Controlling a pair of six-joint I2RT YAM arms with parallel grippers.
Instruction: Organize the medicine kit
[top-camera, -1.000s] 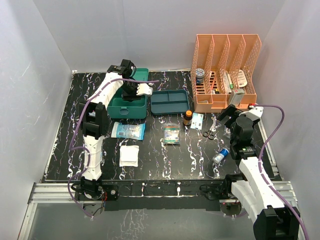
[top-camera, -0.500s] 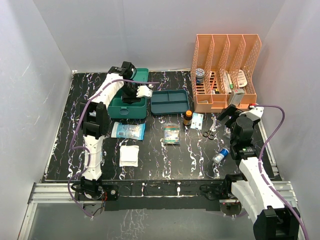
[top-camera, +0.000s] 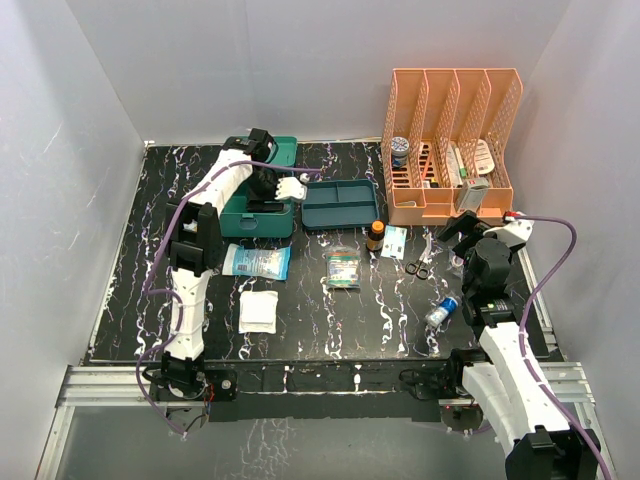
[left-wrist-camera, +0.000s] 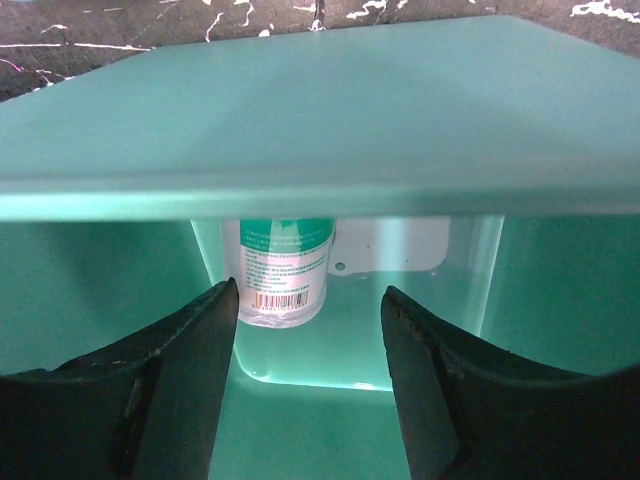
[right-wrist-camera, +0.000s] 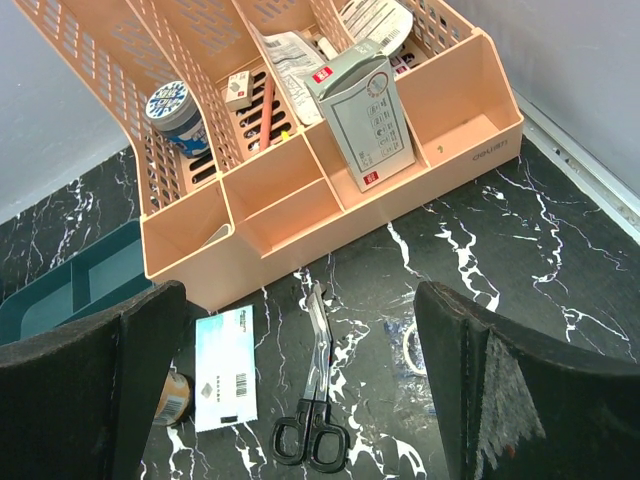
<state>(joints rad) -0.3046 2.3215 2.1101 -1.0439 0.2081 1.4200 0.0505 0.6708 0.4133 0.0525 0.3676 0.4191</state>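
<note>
The medicine kit (top-camera: 256, 214) is a teal-green box at the back left, its lid (top-camera: 282, 150) open behind it. My left gripper (top-camera: 265, 203) reaches into the box, open and empty. In the left wrist view its fingers (left-wrist-camera: 190, 350) frame the teal interior (left-wrist-camera: 320, 400). A white bottle with a green label and barcode (left-wrist-camera: 278, 270) lies ahead of them, under a teal edge (left-wrist-camera: 320, 130). My right gripper (top-camera: 462, 228) is open and empty, hovering above the scissors (right-wrist-camera: 315, 420) in front of the rack.
A blue-teal divided tray (top-camera: 340, 203) lies right of the kit. The orange file rack (top-camera: 452, 140) holds boxes and a jar. Loose on the table are an amber bottle (top-camera: 376, 235), a sachet (top-camera: 395, 240), a green packet (top-camera: 343, 267), a blue pouch (top-camera: 257, 261), white gauze (top-camera: 259, 311) and a small blue bottle (top-camera: 441, 312).
My left gripper has shifted a little toward the front of the kit, staying inside it. My right arm has shifted slightly to the right.
</note>
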